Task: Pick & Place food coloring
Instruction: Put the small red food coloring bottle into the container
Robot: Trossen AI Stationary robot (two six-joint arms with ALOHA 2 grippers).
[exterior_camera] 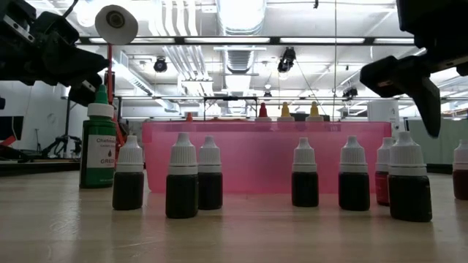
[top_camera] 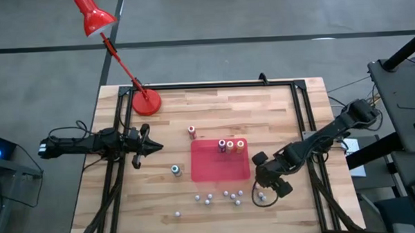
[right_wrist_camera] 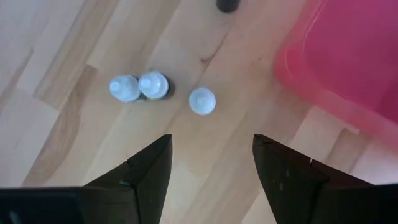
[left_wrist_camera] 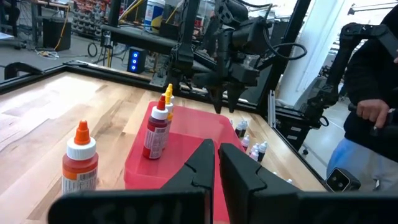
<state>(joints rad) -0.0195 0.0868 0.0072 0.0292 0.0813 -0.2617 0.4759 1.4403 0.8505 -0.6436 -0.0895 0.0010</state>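
On the wooden desk [top_camera: 276,107], a black frame runs along the far edge and down both side edges, and the red lamp [top_camera: 145,102] stands by its base in the far left corner, its head reaching out past the far edge. The middle of the desk holds a pink tray [top_camera: 220,170]. Inside it, along its far wall, three food coloring bottles [top_camera: 231,146] stand upright in a row: dark red, orange and yellow-orange. One more red-orange bottle [top_camera: 191,131] stands on bare wood just beyond the tray's far left corner, and a green bottle [top_camera: 175,170] stands just off the tray's left side. Between the tray and the near edge a loose scatter of small dark bottles with white caps [top_camera: 225,196] stands on the wood; the low view shows them upright in front of the tray wall. Open wood lies to the left of the tray and across the far right part of the desk.

The left gripper [top_camera: 153,147] waits over the left side of the desk, pointing toward the tray, jaws pressed together on nothing. The right gripper [top_camera: 264,186] hangs off the tray's near right corner, jaws spread and empty, looking straight down on three of the white caps [right_wrist_camera: 202,101] beside the tray's edge.
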